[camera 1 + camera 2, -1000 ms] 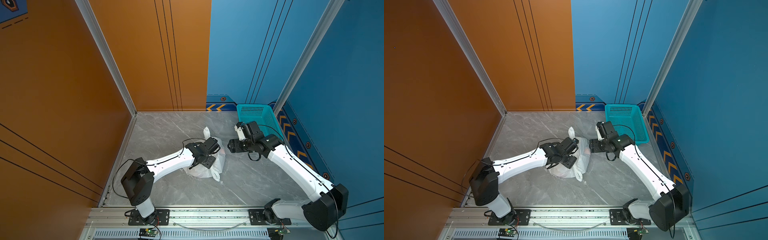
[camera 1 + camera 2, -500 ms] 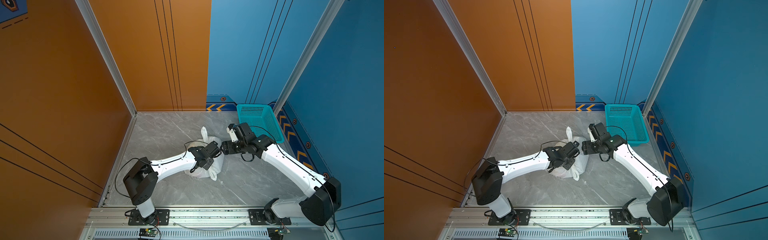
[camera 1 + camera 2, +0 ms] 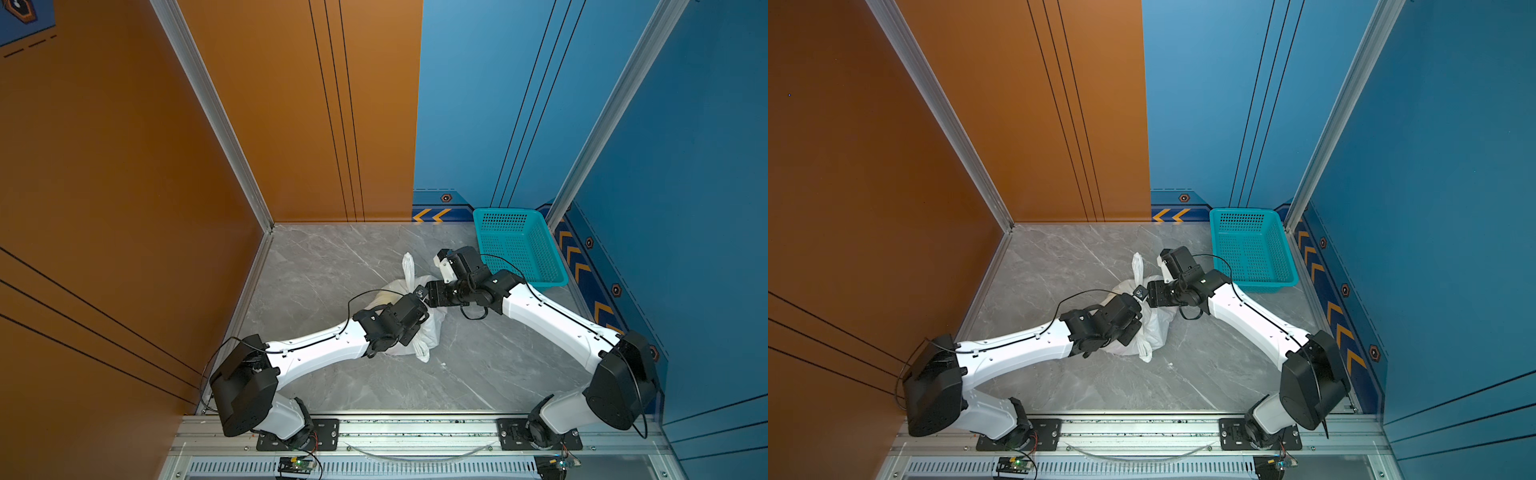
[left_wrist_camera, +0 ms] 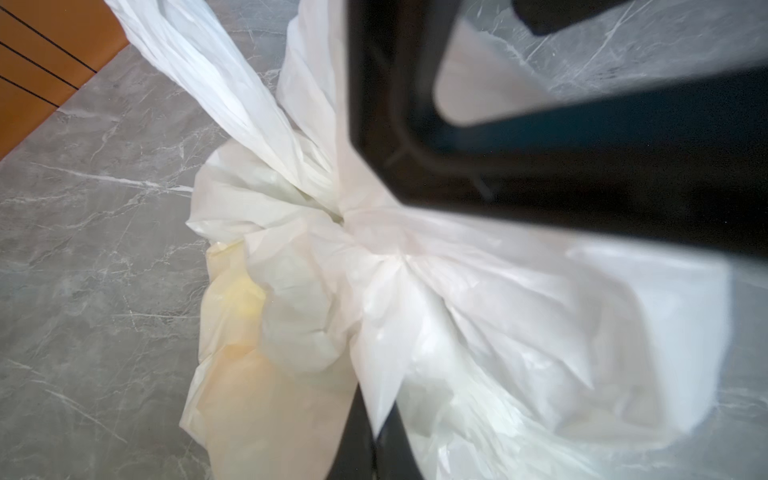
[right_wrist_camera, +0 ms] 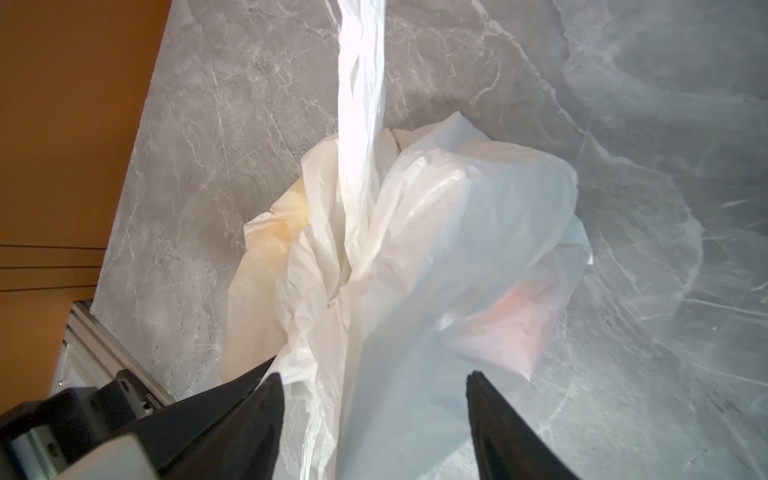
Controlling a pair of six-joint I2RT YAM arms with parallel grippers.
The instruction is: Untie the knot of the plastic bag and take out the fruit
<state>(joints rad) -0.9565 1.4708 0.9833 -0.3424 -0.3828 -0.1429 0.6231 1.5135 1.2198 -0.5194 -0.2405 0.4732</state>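
the left arm [image 3: 316, 353], glossy white shells with matt black joints, reaches from the metal rail at the front edge out over the grey, marble-veined tabletop [image 3: 332, 266]. in the left wrist view the left gripper [image 4: 374, 409] has its dark fingers together, pinching a pleat of thin film on the plastic bag [image 3: 432, 328].

the bag sits mid-table, between the two wrists in both top views. it is a crinkled, translucent white lump, gathered into radiating folds at its neck. the knot [image 3: 409, 266] rises from that neck as a narrow, twisted, upright tail. it shows again in a top view [image 3: 1138, 266] and as a bright ropey strip in the right wrist view [image 5: 359, 83]. a limp loop of film [image 3: 422, 353] hangs off the bag's near side onto the table.

the fruit [image 5: 511, 320] is inside the bag, seen only as soft tints through the film. there is a pinkish patch, a pale yellow one [image 4: 241, 299] and a peach blush [image 5: 286, 224]. their shapes are too blurred to tell.

the right gripper [image 5: 372, 376] is at the bag's far right side. its black pointed jaws stand apart, with bulging film between them.

behind the right arm [image 3: 552, 324], a teal plastic basket [image 3: 519, 249] lies by the blue wall [image 3: 685, 208]. it is rectangular, with perforated walls and floor, and well apart from the bag.
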